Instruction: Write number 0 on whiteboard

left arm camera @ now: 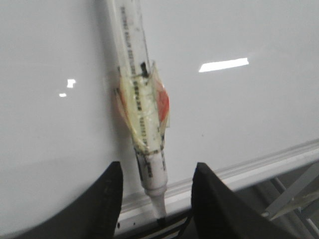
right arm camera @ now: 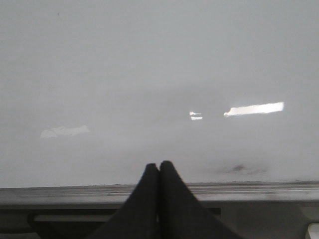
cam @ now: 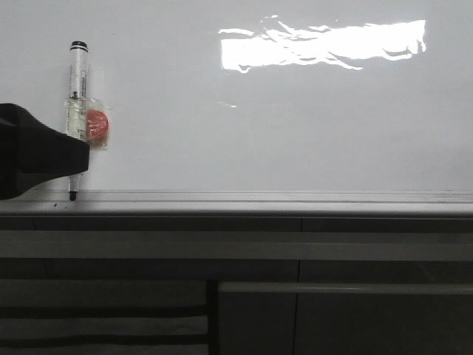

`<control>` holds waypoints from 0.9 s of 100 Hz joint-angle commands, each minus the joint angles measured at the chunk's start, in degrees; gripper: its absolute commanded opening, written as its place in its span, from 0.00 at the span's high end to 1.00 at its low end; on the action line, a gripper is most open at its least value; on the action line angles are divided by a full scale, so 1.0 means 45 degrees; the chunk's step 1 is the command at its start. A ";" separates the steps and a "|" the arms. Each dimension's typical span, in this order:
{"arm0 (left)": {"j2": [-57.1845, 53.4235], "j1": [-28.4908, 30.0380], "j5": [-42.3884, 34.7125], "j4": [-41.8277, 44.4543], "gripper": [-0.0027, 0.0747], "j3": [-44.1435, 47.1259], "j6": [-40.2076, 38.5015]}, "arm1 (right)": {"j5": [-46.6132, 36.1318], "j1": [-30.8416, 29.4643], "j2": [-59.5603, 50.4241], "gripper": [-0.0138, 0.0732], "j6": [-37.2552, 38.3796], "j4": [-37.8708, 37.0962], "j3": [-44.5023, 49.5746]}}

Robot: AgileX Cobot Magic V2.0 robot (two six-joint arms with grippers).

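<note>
The whiteboard (cam: 295, 133) carries no number 0 yet. The marker (cam: 77, 103), wrapped in tape over a red patch, stands upright against the board at its left, tip down on the silver ledge (cam: 295, 198). My left gripper (left arm camera: 155, 199) has its jaws apart on either side of the barrel's lower end; closing squarely below the tape should give a steady grip. My right gripper (right arm camera: 159, 172) waits, jaws together, holding nothing.

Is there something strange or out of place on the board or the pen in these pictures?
Yes. The marker stands tip-down on the silver ledge, and its barrel is wrapped in crumpled clear tape holding a round red piece. The whiteboard shows no 0, only glare and a faint smudge near its lower edge.
</note>
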 commanded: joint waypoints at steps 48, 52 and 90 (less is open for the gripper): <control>0.0992 -0.0102 -0.2692 0.0164 0.58 -0.0337 -0.0448 | -0.1200 0.0029 0.0216 0.92 -0.0090 -0.0011 -0.0301; 0.1096 -0.0102 -0.2758 0.0164 0.58 -0.0367 -0.0479 | -0.1200 0.0029 0.0216 0.92 -0.0090 -0.0011 -0.0301; 0.1700 -0.0102 -0.2710 0.0164 0.60 -0.0588 -0.0645 | -0.1200 0.0029 0.0216 0.92 -0.0090 -0.0011 -0.0301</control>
